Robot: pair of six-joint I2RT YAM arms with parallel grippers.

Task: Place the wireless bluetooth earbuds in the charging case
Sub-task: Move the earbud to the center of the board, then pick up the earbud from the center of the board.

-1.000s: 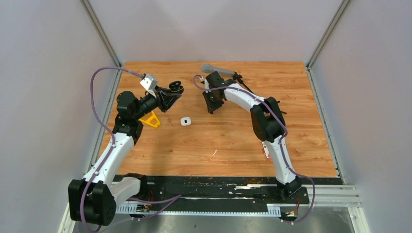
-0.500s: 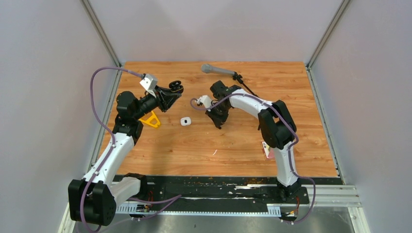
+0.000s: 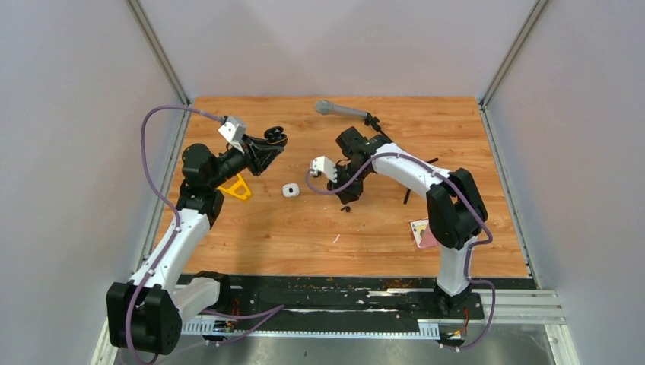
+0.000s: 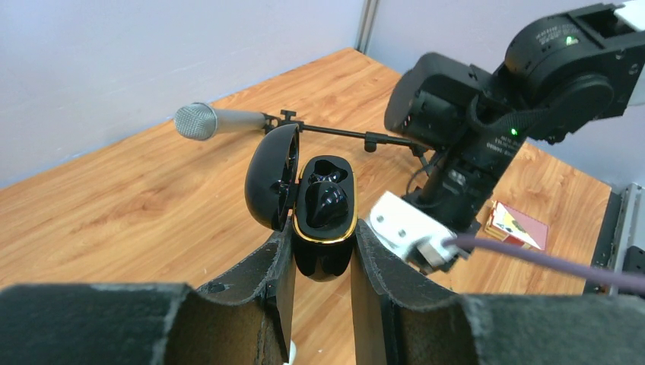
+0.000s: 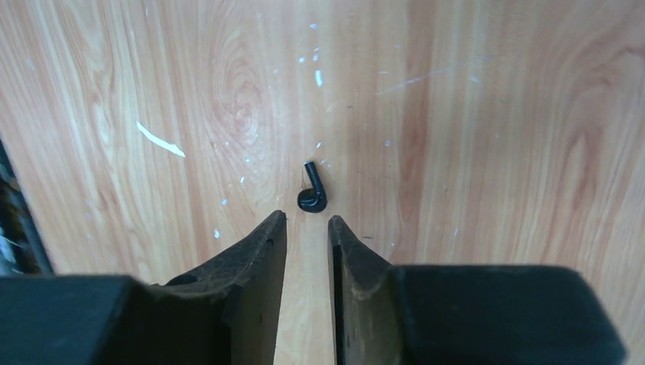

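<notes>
My left gripper (image 4: 323,228) is shut on the black charging case (image 4: 325,258), held up above the table with its lid (image 4: 271,176) hinged open to the left. A glossy black shape, seemingly an earbud (image 4: 328,204), sits in the gold-rimmed well. From above, the case (image 3: 275,136) shows at the left gripper's tip (image 3: 270,144). One black earbud (image 5: 312,196) lies on the wood just beyond my right gripper (image 5: 306,220), whose jaws stand a little open with nothing between them. The top view shows that earbud (image 3: 344,207) just in front of the right gripper (image 3: 347,193).
A small white rounded case (image 3: 290,190) lies between the arms. A yellow frame (image 3: 237,187) sits by the left arm. A microphone on a stand (image 3: 342,110) lies at the back. A card (image 3: 422,232) and a thin white sliver (image 3: 335,239) lie nearer the front.
My right gripper has swung from the back of the table toward the front and its jaws have parted slightly. A black earbud now shows on the wood at its tips. The left arm held still.
</notes>
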